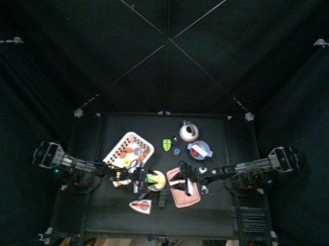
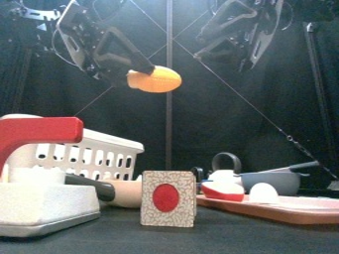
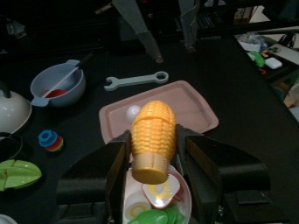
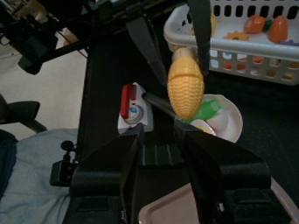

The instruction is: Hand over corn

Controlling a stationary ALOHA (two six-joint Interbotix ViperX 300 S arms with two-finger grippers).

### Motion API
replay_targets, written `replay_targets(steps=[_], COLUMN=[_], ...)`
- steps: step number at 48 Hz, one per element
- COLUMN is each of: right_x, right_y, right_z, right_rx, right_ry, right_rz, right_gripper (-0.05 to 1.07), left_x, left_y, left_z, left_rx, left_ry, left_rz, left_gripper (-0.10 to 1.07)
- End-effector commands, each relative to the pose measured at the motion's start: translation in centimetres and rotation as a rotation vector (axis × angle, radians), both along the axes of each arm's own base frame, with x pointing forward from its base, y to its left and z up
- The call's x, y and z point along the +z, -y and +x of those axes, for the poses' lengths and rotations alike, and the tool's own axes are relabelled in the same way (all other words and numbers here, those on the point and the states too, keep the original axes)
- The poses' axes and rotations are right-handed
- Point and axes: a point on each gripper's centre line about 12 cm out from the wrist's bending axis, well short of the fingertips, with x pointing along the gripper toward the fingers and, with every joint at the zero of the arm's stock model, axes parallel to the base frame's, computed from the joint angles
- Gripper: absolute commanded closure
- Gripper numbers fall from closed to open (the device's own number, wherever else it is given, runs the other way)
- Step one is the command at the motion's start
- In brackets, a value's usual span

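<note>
Midair above the black counter (image 1: 218, 207), the corn (image 3: 155, 138) hangs between the two arms. The left gripper (image 3: 156, 175) is clamped on its lower end, jaws pressed to either side of the cob, as the left wrist view shows. In the right wrist view the right gripper (image 4: 173, 138) has its jaws spread, pointing at the corn, with the cob just beyond their tips; whether they touch it cannot be told. The front view sets the corn (image 2: 154, 78) high over the other things, well clear of the counter. Beneath it lie a pink tray (image 3: 187, 98) and a white plate (image 4: 228, 118) with a green piece on it. A white basket (image 4: 239, 54) with orange pieces inside stands beside the plate. A wrench (image 3: 135, 81) and a bowl (image 3: 59, 83) with a spoon in it lie farther off.
</note>
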Motion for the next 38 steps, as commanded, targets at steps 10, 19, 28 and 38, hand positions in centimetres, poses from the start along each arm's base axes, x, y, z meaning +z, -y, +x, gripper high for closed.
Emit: replay_targets(steps=[10,19,28,38], right_x=[0.8,0.4,-0.4,-0.4], right_y=[0.2,0.9,1.4,1.6], right_z=[1.8,2.6,2.9,3.3], right_rx=[0.002,-0.028,-0.050,-0.063], right_ry=[0.022,0.005,-0.021,-0.023], right_rz=[-0.064,-0.093,-0.110,-0.123], right_gripper=[0.28,0.23,0.03,-0.02], left_x=[1.1,1.1,1.1,1.2], left_y=[0.1,0.1,0.0,0.1], left_z=[0.5,0.5,0.5,0.5], left_rx=[0.001,0.000,0.001,0.002], left_ry=[0.041,0.042,0.044,0.048], left_rz=[0.003,0.005,0.007,0.005], left_gripper=[0.24,0.24,0.24,0.24])
